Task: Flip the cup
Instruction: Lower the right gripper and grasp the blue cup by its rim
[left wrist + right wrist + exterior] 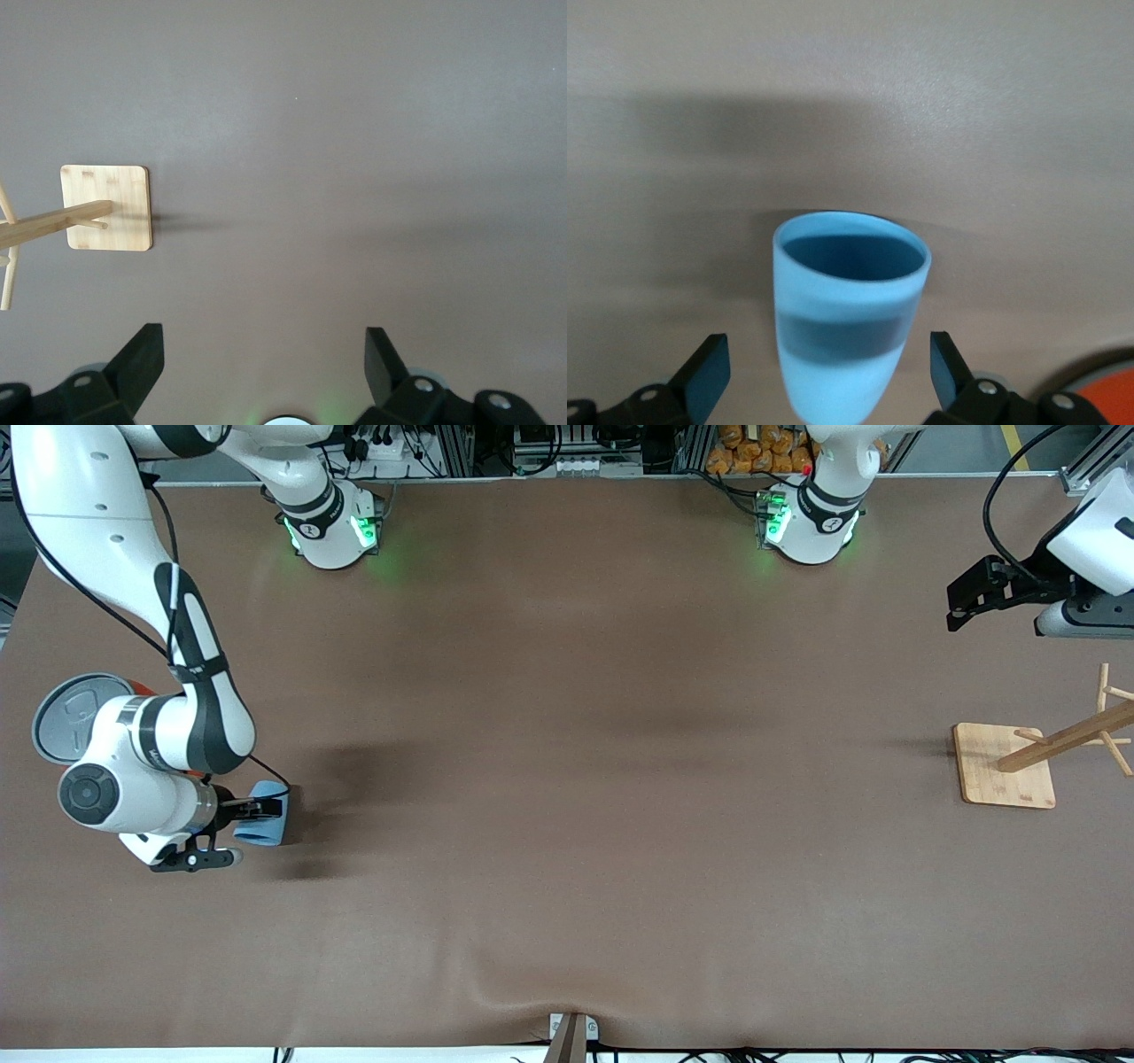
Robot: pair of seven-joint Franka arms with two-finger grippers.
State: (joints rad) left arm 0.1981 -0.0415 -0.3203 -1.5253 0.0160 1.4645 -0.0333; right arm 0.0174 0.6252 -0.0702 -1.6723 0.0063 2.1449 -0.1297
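The small matte light-blue tapered cup [849,314] lies between the right claw's [257,809] wide, untouching fingers, rim pointing away; the left claw [264,363] waits wide.

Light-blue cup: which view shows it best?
Right wrist view: the light-blue cup is at lower centre, open mouth visible, between the right pincer's open fingers. Front view shows it small, partly hidden by that pincer. Left wrist view misses it.
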